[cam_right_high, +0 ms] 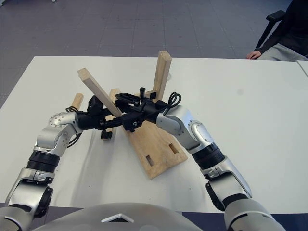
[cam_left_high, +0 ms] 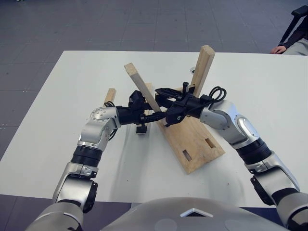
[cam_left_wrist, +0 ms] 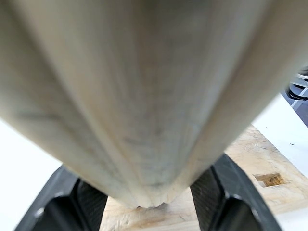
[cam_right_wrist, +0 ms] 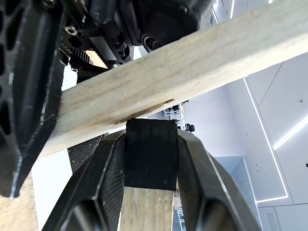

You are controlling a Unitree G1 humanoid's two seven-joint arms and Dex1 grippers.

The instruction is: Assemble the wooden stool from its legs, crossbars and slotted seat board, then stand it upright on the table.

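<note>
- Left eye view: the white worktop [cam_left_high: 269,96] carries everything; its near edge is cut off by the robot.
- Slotted seat board [cam_left_high: 192,139] lies flat and slantwise at the middle of the worktop. Its far half is hidden behind both grippers.
- One upright leg [cam_left_high: 203,67] stands at the board's far end. Its foot is hidden by the right arm, so the joint cannot be made out.
- A tilted leg [cam_left_high: 139,82] leans over the board's left edge, top end away from the robot. Its lower end is lost among the black fingers.
- Left gripper [cam_left_high: 146,111] has its jaws closed on the tilted leg. The left wrist view shows the wood pressed between both fingers [cam_left_wrist: 86,202], too close to read any detail.
- Right gripper [cam_left_high: 160,92] hovers over the board, just beside the left one. Its jaws are narrow around a crossbar [cam_right_wrist: 144,211], most of it covered.
- A short stick [cam_left_high: 110,95] lies on the worktop behind the left arm, its near end hidden.
- Two slots [cam_left_high: 210,143] show open at the board's near end.
</note>
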